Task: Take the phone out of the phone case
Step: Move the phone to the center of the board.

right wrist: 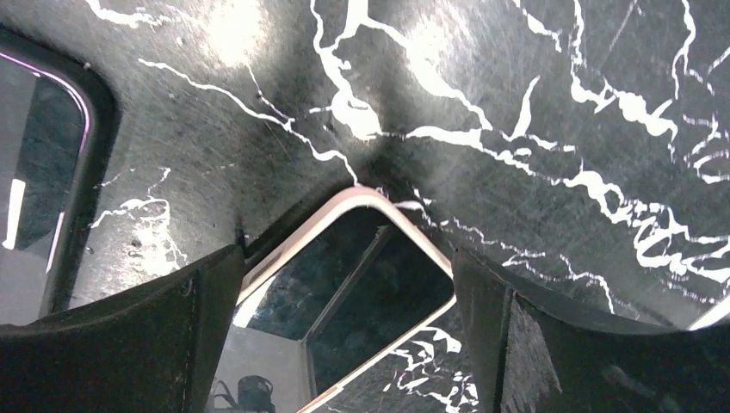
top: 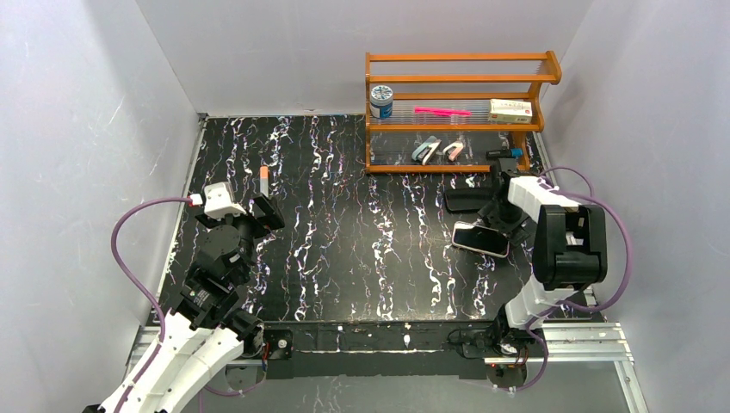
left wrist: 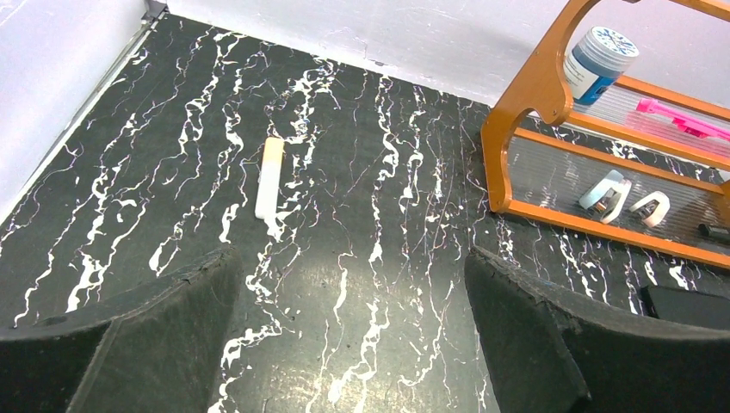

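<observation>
Black marbled desk (top: 361, 258), white walls all round, and the pale-rimmed phone (top: 480, 239) lay near the right edge, one corner between the spread fingers of the right gripper (top: 502, 225), arm bent down over it; left gripper (top: 269, 212) hung parted by the left edge

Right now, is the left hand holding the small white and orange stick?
No, the left hand is open and empty; the stick lies on the table ahead of it.
</observation>
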`<state>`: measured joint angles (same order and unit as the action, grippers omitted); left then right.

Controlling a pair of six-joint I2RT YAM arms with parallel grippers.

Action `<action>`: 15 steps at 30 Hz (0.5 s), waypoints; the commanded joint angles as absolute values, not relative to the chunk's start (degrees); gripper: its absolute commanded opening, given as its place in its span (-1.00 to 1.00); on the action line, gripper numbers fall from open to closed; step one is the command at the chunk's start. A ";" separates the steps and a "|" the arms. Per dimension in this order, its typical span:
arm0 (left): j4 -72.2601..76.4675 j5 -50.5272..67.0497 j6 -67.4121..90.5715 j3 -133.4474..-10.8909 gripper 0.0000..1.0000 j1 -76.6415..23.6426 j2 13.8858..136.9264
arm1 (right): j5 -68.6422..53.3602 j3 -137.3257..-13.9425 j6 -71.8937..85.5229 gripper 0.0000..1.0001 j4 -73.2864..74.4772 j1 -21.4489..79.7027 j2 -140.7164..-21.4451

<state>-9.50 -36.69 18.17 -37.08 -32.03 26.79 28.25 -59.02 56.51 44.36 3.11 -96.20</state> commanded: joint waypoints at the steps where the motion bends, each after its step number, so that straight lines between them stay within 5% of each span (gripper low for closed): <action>1: -9.32 -38.27 18.46 -36.74 0.96 -32.50 26.06 | 21.51 -56.37 47.31 0.97 36.98 0.55 -92.92; 15: -8.89 -37.37 18.37 -36.51 0.96 -32.65 26.51 | -6.24 -42.21 43.10 0.97 22.79 -2.11 -82.85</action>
